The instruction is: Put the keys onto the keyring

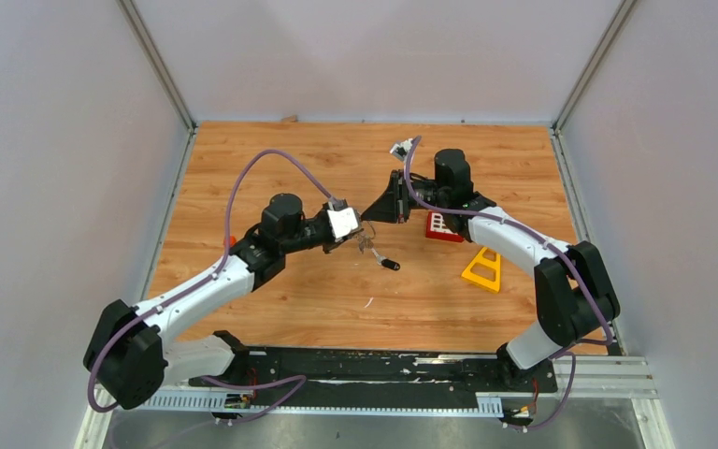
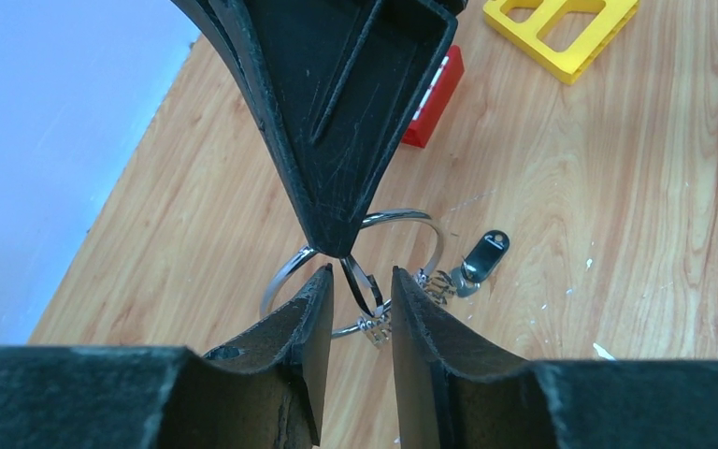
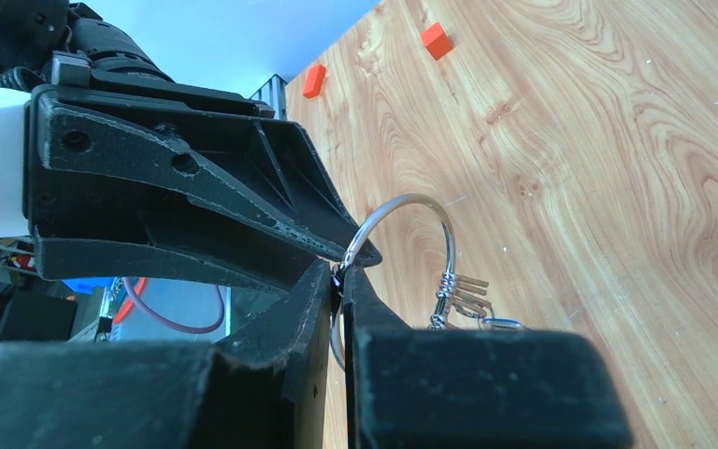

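Centrally, over the tabletop [image 1: 318, 290], the two tools are met tip to tip. The right tool [image 3: 339, 273] is pressed together on the wire of the keyring [image 2: 402, 216], which is held off the wood with its loop standing out to one side of the pinch. The left tool [image 2: 359, 285] is set directly opposite with its fingers parted by a narrow gap. A short bend of the wire is seen inside that gap, just under the right tool's tip. Whether either left finger touches the wire cannot be told from the wrist view.

A cluster of silver keys [image 2: 437, 281] is hung on the ring's far side, beyond the left tool's fingertips. The key [image 2: 486, 253], black-headed, is seen just beside that cluster, apart from both tools. It appears to hang there, though its link to the ring is not clear.

A red block [image 2: 435, 98] and a yellow frame [image 2: 561, 28] are left farther off on the tabletop.
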